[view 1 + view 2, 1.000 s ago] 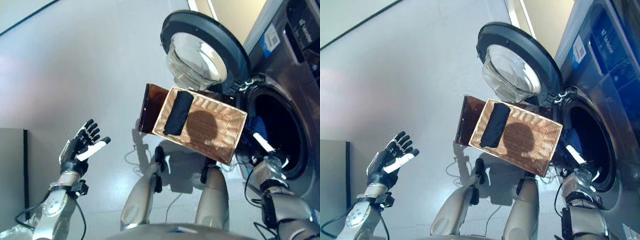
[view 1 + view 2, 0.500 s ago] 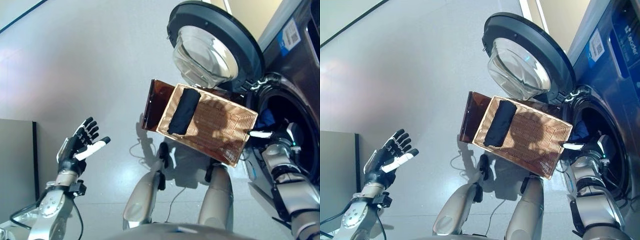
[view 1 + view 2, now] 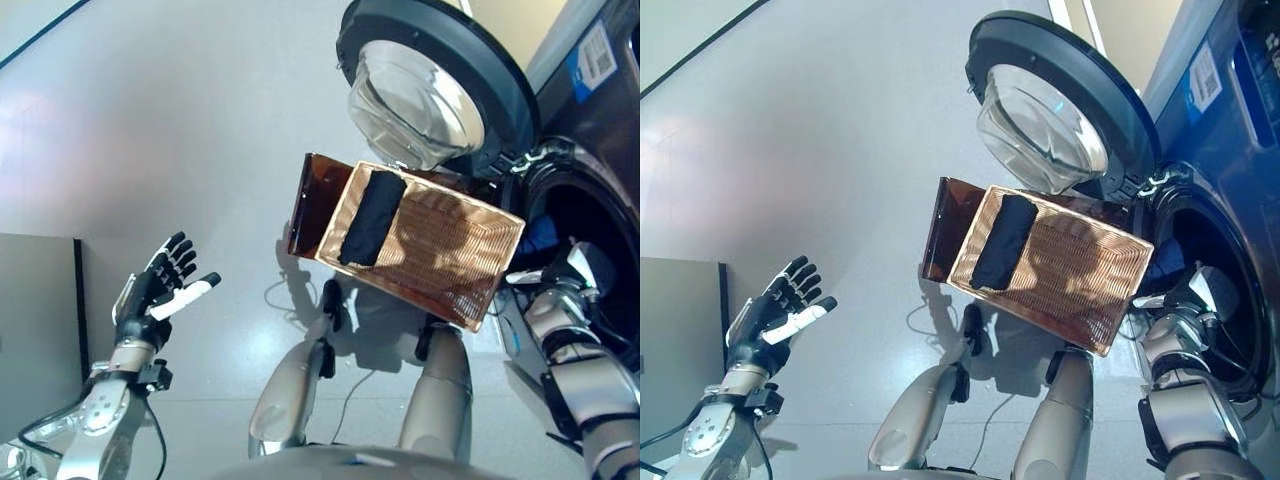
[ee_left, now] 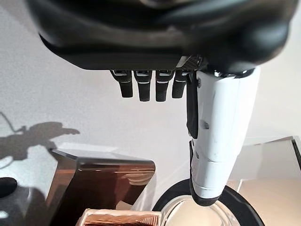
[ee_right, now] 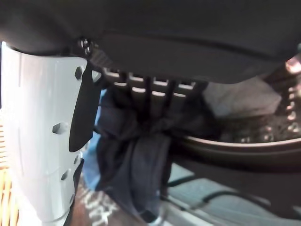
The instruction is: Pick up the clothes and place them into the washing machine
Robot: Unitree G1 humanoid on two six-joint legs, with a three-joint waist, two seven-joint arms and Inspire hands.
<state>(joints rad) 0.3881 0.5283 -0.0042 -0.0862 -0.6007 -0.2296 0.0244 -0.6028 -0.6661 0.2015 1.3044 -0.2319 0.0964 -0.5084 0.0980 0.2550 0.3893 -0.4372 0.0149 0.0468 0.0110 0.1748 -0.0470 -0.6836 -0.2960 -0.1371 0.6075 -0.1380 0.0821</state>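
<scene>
Grey floor under a wicker basket [image 3: 440, 250] — a rolled black garment [image 3: 371, 218] lies at its 9 o'clock end. Washing machine [image 3: 1230, 150] at 3 o'clock, door [image 3: 430, 85] swung wide. Right hand [image 3: 570, 275] at the drum mouth, fingers open at dark blue cloth [image 5: 136, 155]. Left hand [image 3: 160, 290] — fingers spread, empty, at 8 o'clock.

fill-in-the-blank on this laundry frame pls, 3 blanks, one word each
1. The right hand reaches for a ____ garment at the washing machine's drum opening.
2. One rolled black cloth lies in the wicker ____.
3. The left hand holds nothing, its fingers ____.

Missing words: blue; basket; open
</scene>
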